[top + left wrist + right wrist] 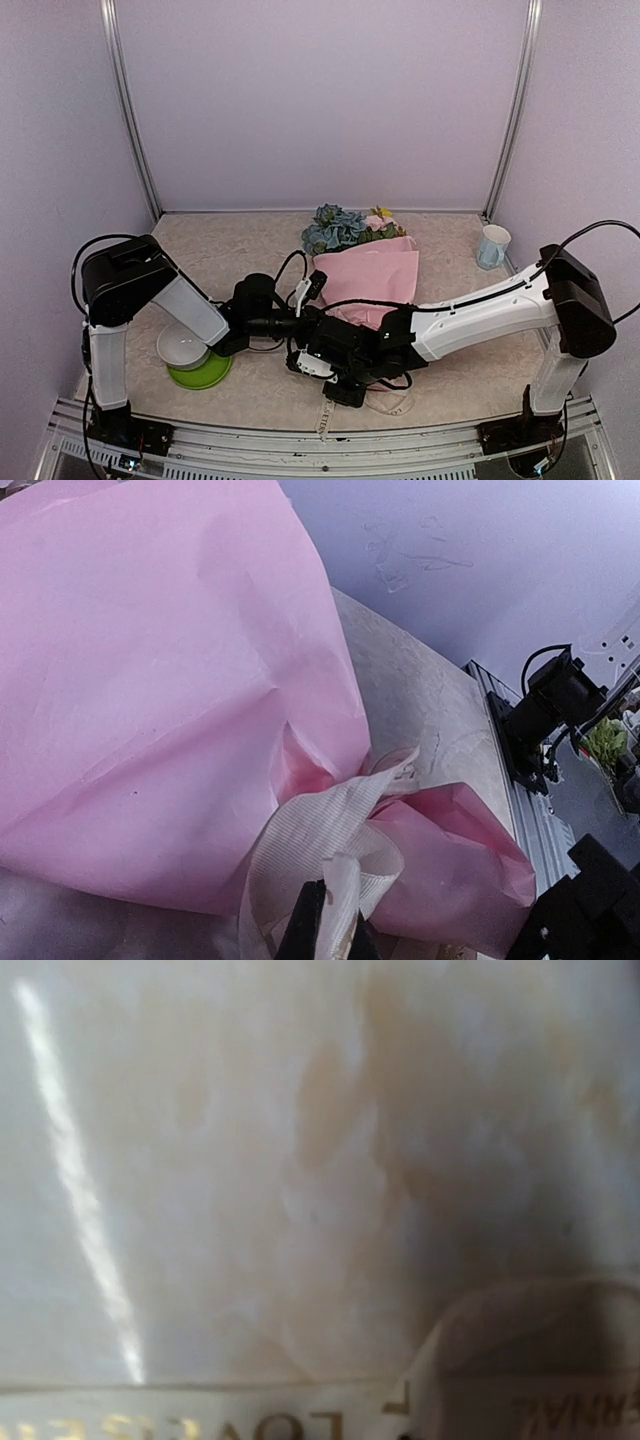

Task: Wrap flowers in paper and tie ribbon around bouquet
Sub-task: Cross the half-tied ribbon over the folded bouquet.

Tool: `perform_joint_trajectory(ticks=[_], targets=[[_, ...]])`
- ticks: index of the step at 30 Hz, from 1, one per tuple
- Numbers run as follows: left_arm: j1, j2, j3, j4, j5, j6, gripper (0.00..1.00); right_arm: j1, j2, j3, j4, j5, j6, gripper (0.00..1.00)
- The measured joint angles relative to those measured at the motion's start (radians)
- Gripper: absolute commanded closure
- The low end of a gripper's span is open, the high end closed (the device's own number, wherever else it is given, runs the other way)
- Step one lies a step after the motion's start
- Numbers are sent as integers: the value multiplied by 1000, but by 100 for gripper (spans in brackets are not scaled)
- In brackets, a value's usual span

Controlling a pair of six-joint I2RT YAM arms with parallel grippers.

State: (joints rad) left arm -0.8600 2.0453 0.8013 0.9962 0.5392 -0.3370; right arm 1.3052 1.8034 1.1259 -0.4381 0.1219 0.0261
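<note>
With my left gripper [322,926] clamped, I am pinching the cream woven ribbon [318,845] at the cinched neck of the pink paper-cone bouquet [150,680] — lying on the beige table [420,705]. I cannot tell my right gripper [330,375] opening — fingers hidden.

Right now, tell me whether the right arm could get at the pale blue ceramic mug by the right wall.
Probably yes: the pale blue ceramic mug stands alone on that arm's side, but the right tool is down by the cream ribbon and would need to swing back.
</note>
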Motion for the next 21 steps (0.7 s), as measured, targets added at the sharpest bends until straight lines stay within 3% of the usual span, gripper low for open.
perform_joint_trajectory(ticks=[3, 7, 21], targets=[[2, 0, 0, 0, 3, 0, 100, 0, 34, 16, -45, 19, -8, 76], [6, 0, 0, 0, 3, -6, 100, 0, 50, 27, -74, 41, -8, 100], [7, 0, 0, -10, -21, -34, 100, -10, 6, 26, -71, -13, 19, 100]])
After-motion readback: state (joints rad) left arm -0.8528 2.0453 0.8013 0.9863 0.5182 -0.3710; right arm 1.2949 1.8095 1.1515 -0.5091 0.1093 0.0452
